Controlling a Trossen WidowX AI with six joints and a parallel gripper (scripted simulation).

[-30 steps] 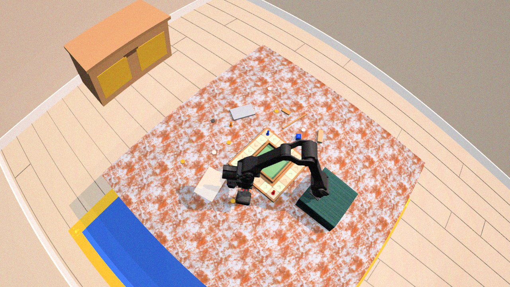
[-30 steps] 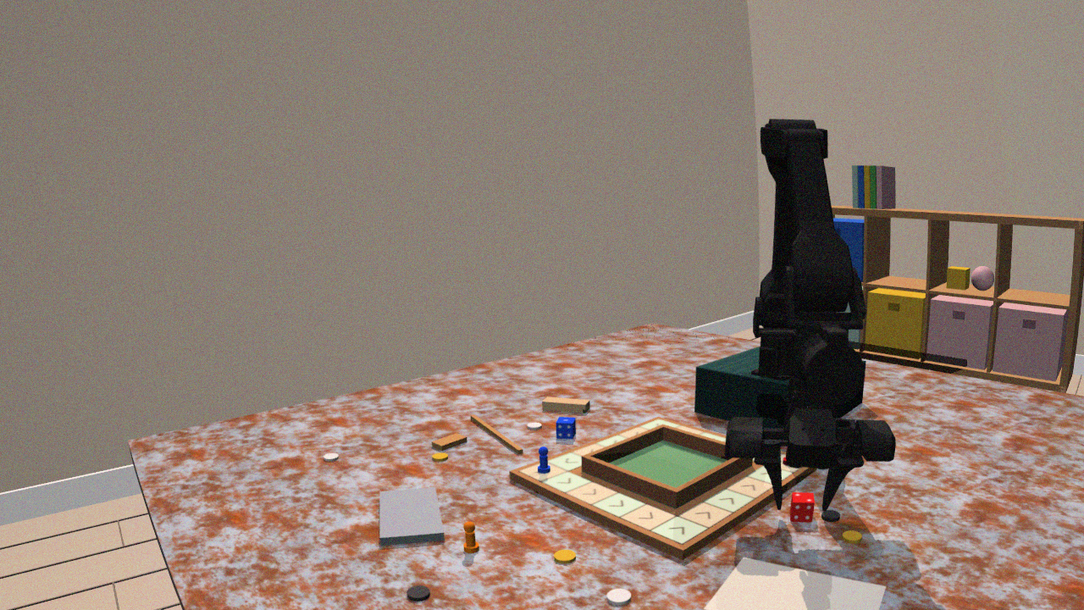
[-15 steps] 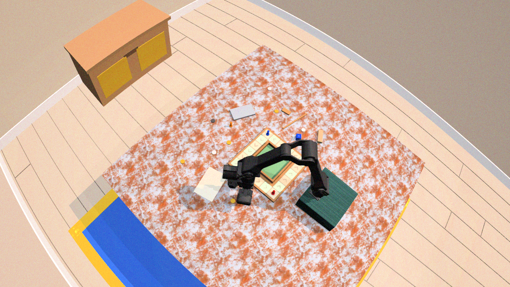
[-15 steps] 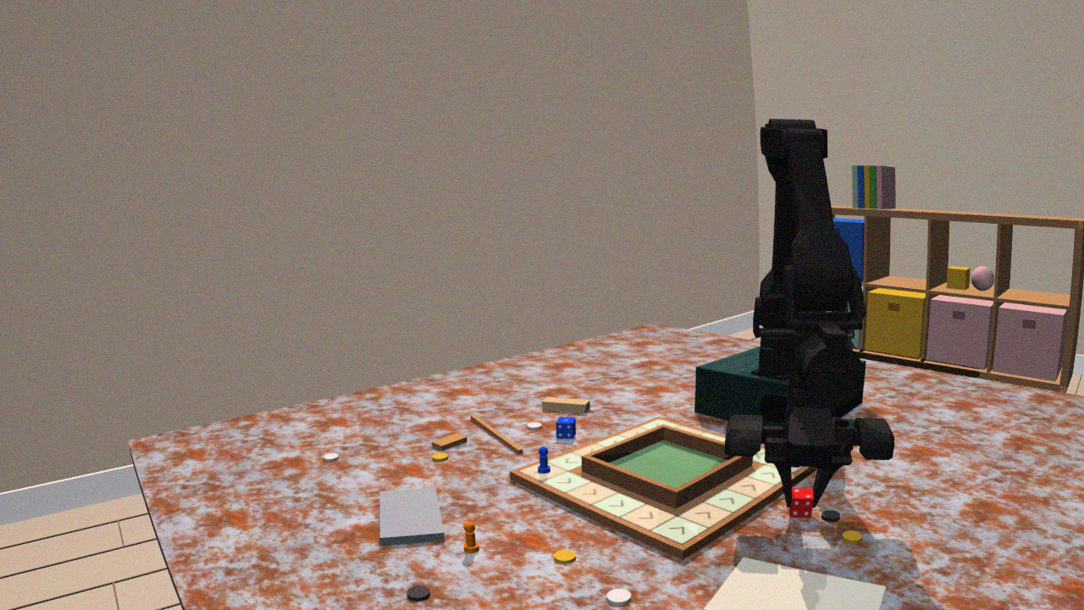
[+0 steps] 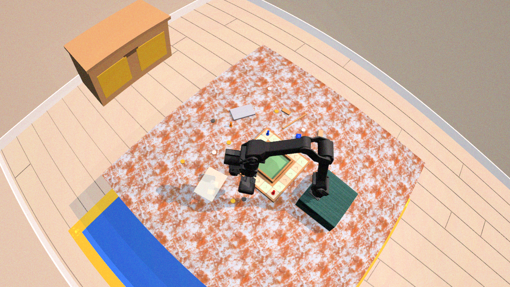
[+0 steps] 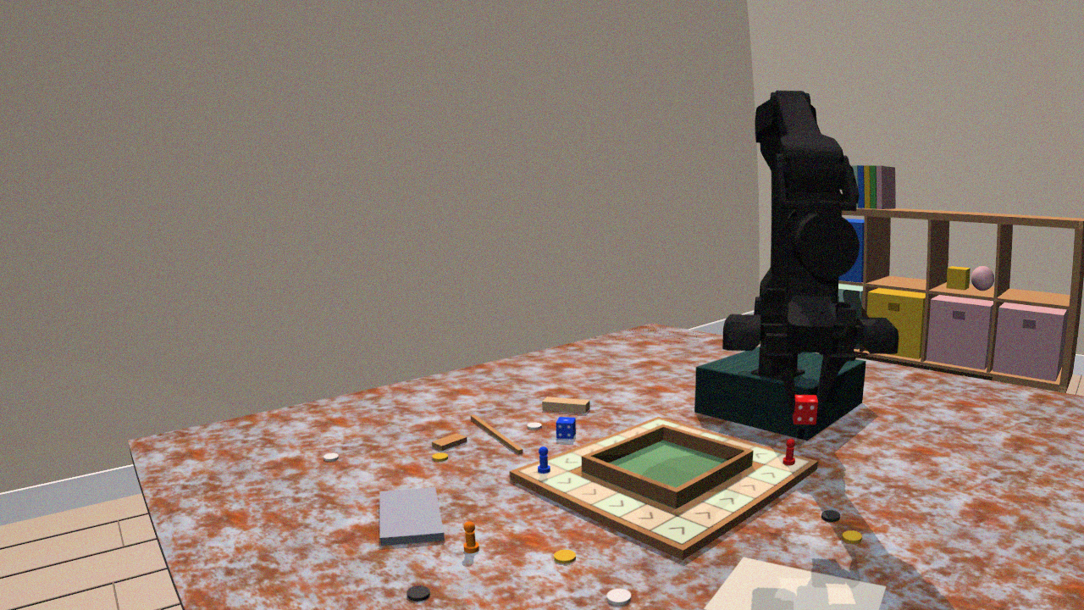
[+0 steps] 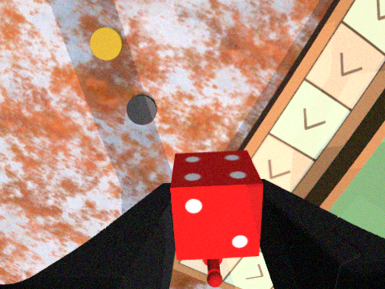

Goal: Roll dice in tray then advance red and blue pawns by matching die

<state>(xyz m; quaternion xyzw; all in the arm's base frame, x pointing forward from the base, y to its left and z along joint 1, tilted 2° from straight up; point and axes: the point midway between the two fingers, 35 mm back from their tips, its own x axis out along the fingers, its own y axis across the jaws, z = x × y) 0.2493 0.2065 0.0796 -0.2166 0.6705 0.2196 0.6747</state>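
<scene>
My gripper (image 6: 806,406) (image 7: 213,194) is shut on the red die (image 6: 804,409) (image 7: 216,222) and holds it in the air above the table, near the board's red pawn corner. The blue die (image 5: 298,136) (image 6: 565,428) lies on the table beside the board (image 6: 683,550). The tray (image 5: 273,180) (image 6: 674,494), with a green floor, sits in the middle of the board and holds no die. The red pawn (image 5: 273,192) (image 6: 788,451) (image 7: 214,273) stands on one corner square. The blue pawn (image 5: 267,132) (image 6: 543,459) stands on another corner square. In the top view the arm hides the red die.
A dark disc (image 6: 831,515) (image 7: 141,109) and a yellow disc (image 6: 852,536) (image 7: 106,44) lie beside the board. A cream sheet (image 5: 207,185), an orange pawn (image 6: 470,537), a grey slab (image 6: 411,515), wooden pieces and more discs lie around. The arm stands on a dark green block (image 5: 338,203).
</scene>
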